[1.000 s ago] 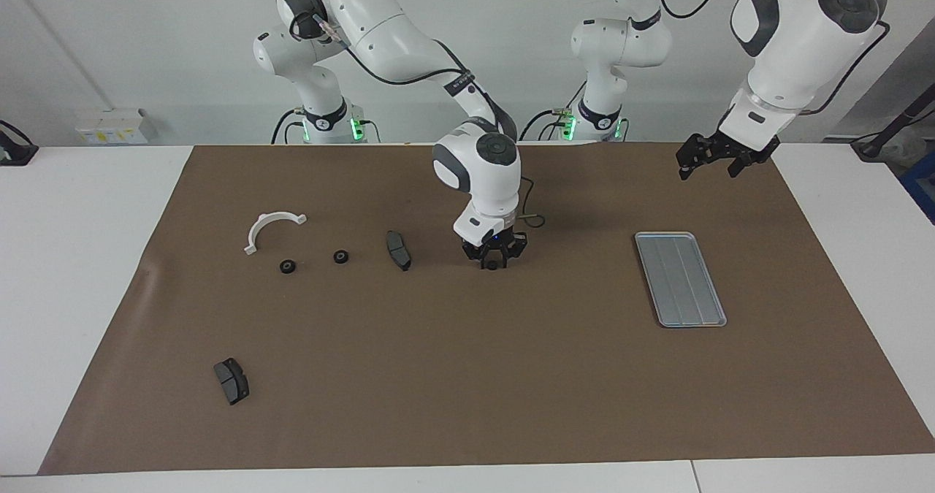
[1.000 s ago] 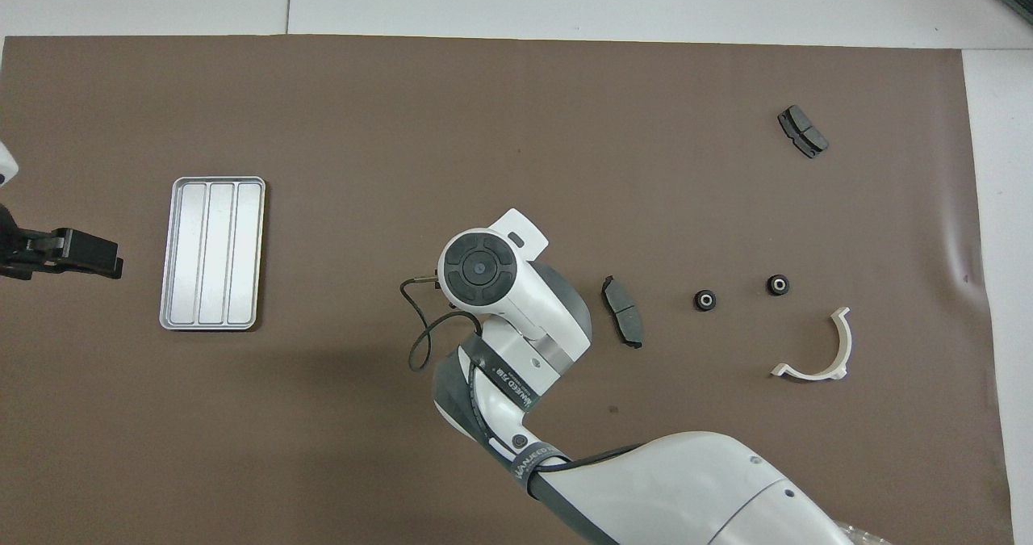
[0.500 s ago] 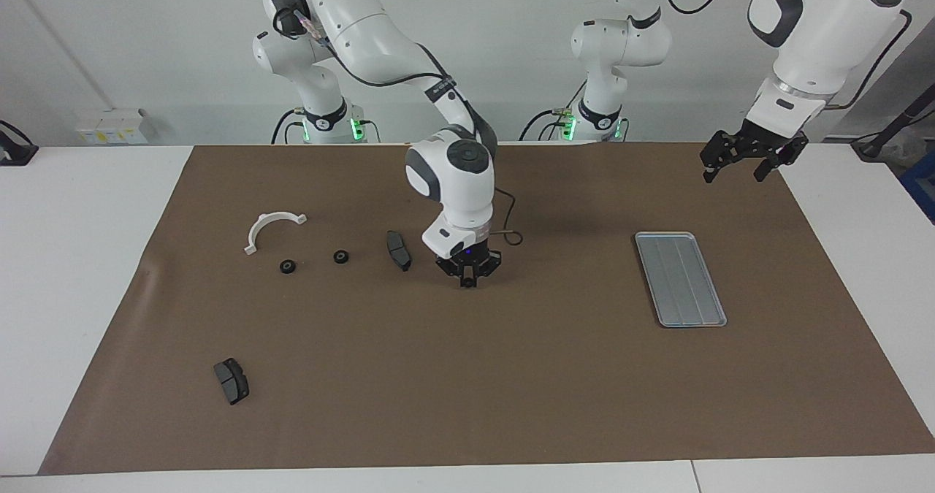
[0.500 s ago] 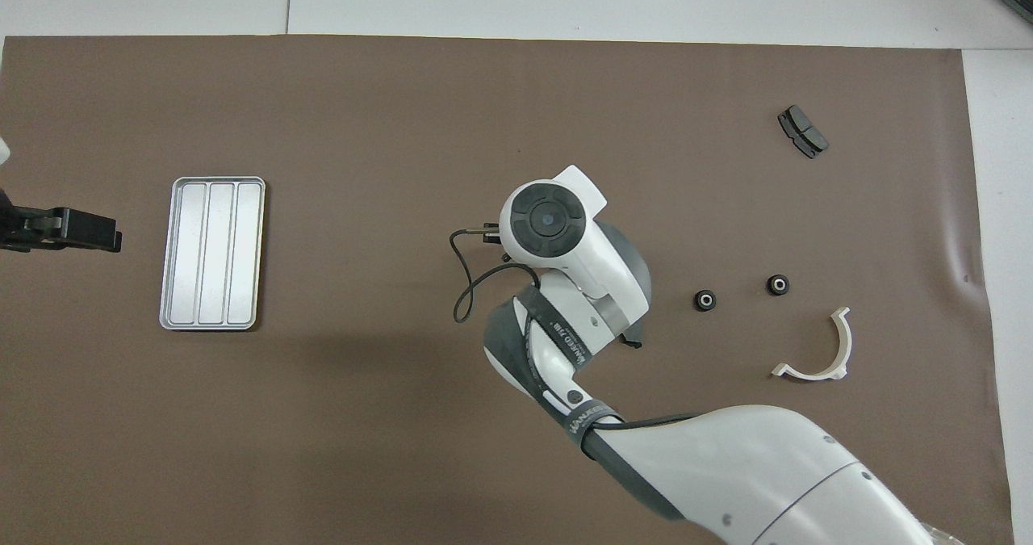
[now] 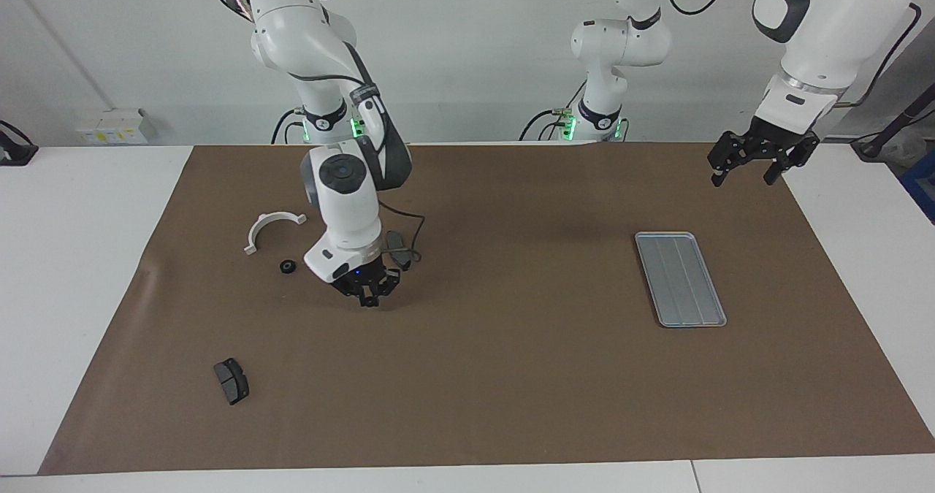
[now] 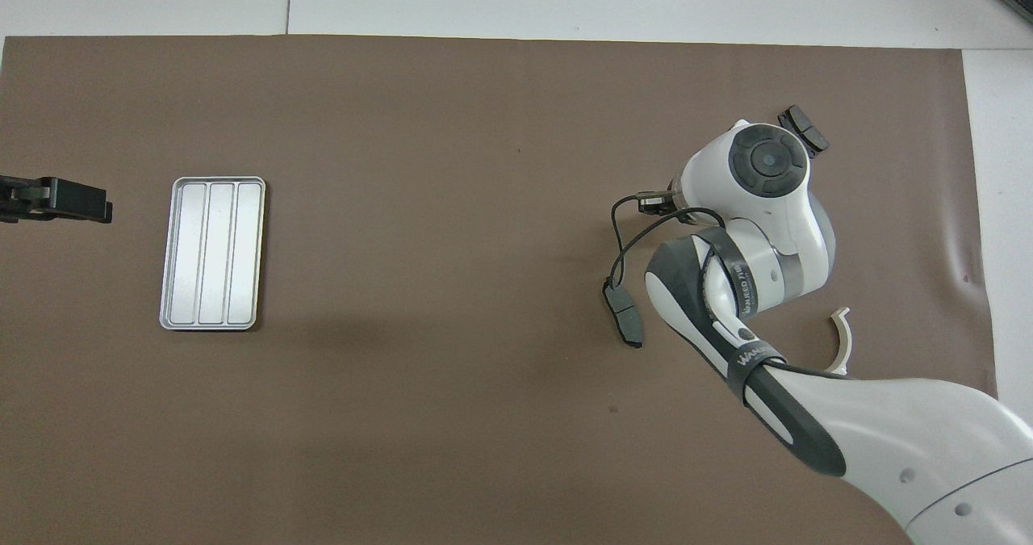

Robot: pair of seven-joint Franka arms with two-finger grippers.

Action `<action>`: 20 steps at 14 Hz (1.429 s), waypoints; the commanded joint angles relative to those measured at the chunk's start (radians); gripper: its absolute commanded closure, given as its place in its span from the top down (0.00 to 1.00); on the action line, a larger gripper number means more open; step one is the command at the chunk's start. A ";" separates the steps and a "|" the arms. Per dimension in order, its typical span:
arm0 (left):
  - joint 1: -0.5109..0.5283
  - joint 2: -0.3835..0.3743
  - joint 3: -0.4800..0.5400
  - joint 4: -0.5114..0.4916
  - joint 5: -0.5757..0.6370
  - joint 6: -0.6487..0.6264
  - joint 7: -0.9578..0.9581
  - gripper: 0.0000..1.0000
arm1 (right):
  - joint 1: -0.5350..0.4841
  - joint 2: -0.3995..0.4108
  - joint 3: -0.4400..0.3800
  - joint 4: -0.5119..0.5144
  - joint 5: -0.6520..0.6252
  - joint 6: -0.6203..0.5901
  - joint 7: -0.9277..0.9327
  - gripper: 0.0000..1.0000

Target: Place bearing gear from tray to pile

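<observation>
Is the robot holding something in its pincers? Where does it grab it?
Left pincer is open, holding nothing. Right pincer is shut; it most likely pinches something, but what and where cannot be told.

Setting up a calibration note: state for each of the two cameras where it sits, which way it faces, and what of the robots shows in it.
Facing view: high across the table, looking at both arm bases; shows both arms in part, the right gripper low over the mat, the left gripper raised near the tray.
Overhead view: above the robots' end, looking steeply down; shows the right arm's wrist and the left gripper.
Shared: tray, white bracket, brake pad.
</observation>
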 commanded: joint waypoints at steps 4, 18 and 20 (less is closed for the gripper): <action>0.006 0.213 0.002 0.295 -0.022 -0.161 0.003 1.00 | -0.111 0.034 0.018 -0.046 0.010 0.106 -0.108 0.19; 0.006 0.090 0.003 0.094 -0.081 -0.022 0.009 1.00 | -0.118 -0.234 0.020 -0.024 0.053 -0.136 -0.048 1.00; 0.005 0.086 0.003 0.074 -0.089 0.012 0.012 1.00 | -0.118 -0.303 0.020 -0.021 0.053 -0.165 -0.019 1.00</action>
